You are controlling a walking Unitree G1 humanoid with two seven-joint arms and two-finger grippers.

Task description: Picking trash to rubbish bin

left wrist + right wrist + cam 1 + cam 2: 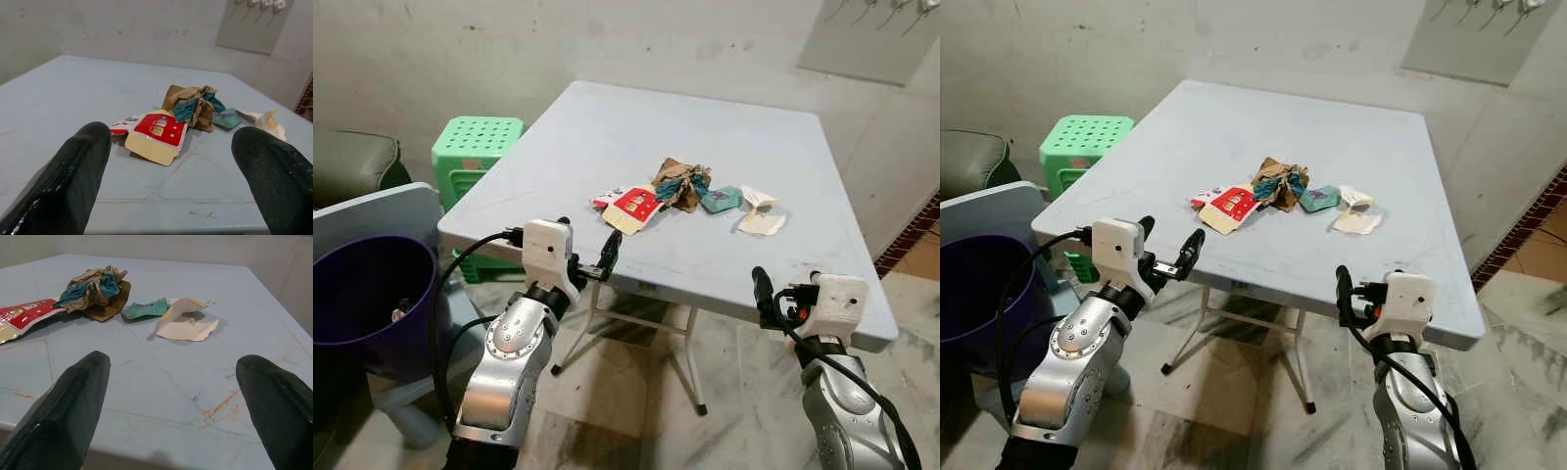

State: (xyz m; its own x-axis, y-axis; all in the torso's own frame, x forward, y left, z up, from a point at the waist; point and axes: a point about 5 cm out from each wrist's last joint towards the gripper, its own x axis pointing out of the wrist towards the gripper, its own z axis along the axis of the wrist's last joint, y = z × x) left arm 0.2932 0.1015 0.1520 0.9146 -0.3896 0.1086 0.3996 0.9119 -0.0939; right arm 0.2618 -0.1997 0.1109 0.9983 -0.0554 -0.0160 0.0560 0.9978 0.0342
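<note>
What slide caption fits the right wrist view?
Open right hand faces torn cream paper scrap and crumpled brown-and-teal paper wad on pale blue table.

Soft, even indoor light, faint shadows beneath the table (558, 220), sharp head views, near fingertips (73, 171) blurred.

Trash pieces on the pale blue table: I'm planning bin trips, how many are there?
4 at least: a red and cream flattened carton nearest the left gripper, a crumpled brown and teal paper wad mid-pile, a small teal wrapper, and a torn cream paper scrap. More may lie hidden underneath.
</note>
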